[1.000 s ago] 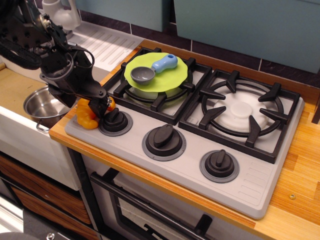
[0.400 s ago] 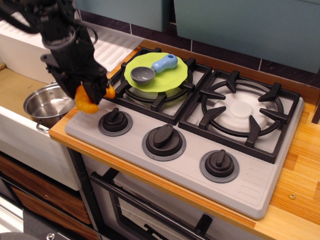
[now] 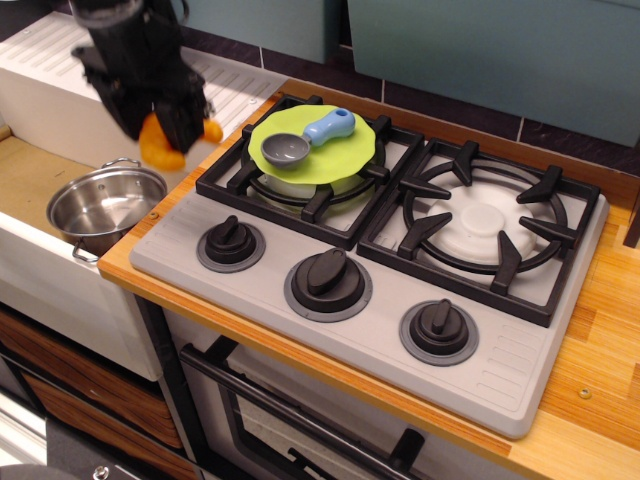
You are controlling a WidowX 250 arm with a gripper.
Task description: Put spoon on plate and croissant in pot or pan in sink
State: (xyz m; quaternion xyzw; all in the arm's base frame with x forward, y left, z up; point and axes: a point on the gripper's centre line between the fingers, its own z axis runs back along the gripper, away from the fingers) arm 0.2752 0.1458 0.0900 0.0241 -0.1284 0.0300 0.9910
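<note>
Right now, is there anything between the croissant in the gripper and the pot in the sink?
No. In the camera view the croissant hangs just above the pot; only open air separates them.

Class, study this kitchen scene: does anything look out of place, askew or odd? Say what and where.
One oddity: the lime-green plate with the spoon on it rests on the back-left burner grate rather than a counter. The croissant hangs in the gripper above the counter edge. Nothing looks spilled or broken.
</note>
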